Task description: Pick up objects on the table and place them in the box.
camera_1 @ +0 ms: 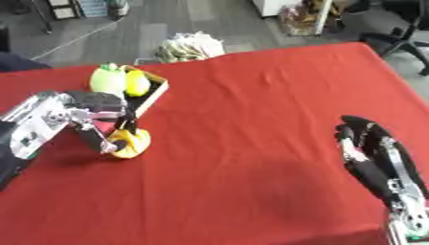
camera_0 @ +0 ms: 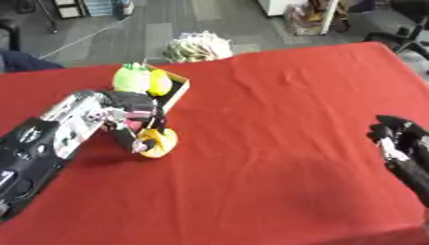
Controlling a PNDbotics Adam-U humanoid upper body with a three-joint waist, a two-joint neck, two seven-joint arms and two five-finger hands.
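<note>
At the left of the frame, the robot's left hand curled its fingers around a yellow ring-shaped object that sat on the red tablecloth, just below the near end of the box. The box, a shallow pale-rimmed tray with a dark inner wall, lay in the upper left of the cloth and held a pale green fruit-shaped item beside a yellow one, the two touching at its far end. The black and silver forearm ran in from the lower left corner. At the lower right edge, the right hand rested idle above the cloth, well apart from the box, its fingers relaxed and holding nothing. Beyond the table's far edge, a pale crumpled bundle lay on the grey floor.
</note>
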